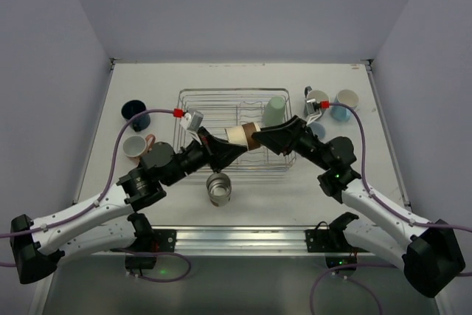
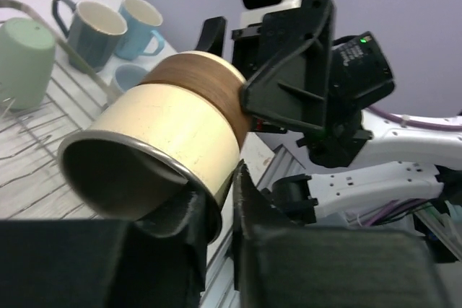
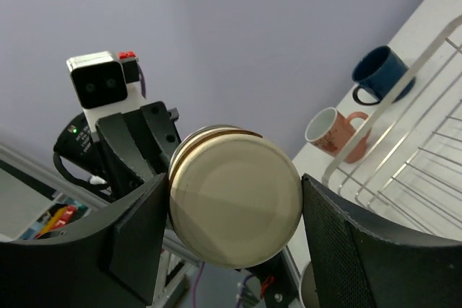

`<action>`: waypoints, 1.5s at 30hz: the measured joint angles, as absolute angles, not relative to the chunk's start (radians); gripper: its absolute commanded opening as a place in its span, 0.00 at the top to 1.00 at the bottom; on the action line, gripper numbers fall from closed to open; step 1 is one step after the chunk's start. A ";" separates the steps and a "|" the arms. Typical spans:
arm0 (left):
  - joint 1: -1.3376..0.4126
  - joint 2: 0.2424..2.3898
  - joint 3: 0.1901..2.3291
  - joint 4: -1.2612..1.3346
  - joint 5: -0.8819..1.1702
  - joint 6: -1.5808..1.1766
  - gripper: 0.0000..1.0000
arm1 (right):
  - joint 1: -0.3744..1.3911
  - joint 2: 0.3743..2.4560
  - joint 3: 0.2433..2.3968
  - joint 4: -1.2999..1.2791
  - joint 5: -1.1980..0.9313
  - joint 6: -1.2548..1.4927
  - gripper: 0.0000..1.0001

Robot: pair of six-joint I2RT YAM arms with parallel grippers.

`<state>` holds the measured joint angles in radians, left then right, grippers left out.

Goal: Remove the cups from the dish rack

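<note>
The left claw (image 2: 219, 203) is pinched on the rim of the brown-and-cream cup (image 2: 170, 131), with one finger inside the mouth and one outside. The cup is held on its side in the air over the near edge of the rack (image 1: 214, 92). The right claw (image 3: 234, 203) is spread wide about the cup's base, with a finger close on each side; whether they press cannot be told. A mint cup (image 1: 275, 111) is seen in the rack's far right part. A metal cup (image 1: 218, 188) stands on the table (image 1: 295, 189) just before the rack, below the claws, with bare table on either side of it.
</note>
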<state>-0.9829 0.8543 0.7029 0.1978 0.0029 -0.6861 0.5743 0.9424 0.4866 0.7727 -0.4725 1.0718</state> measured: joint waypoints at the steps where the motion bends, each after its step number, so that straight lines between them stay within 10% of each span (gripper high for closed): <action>1: -0.983 0.850 0.704 0.211 0.012 -0.688 1.00 | 0.572 0.949 0.487 0.791 -0.473 1.086 0.49; 3: -0.990 0.842 0.713 0.211 0.022 -0.677 1.00 | 0.572 0.949 0.487 0.803 -0.474 1.096 0.18; 6: -0.991 0.844 0.757 0.112 -0.009 -0.628 1.00 | 0.577 0.939 0.488 0.752 -0.473 1.053 0.01; 21: -1.003 1.083 1.356 -0.878 -0.108 -0.380 1.00 | 0.582 0.868 0.532 0.272 -0.319 0.722 0.01; 45: -1.175 1.340 1.420 -1.231 -0.148 -0.356 1.00 | 0.572 0.838 0.546 0.120 -0.144 0.601 0.01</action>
<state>-1.1751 1.3396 1.4204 -1.2312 -0.1478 -0.3557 0.5724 0.8383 0.5461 0.1200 -0.1440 0.6014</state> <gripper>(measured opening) 0.067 0.990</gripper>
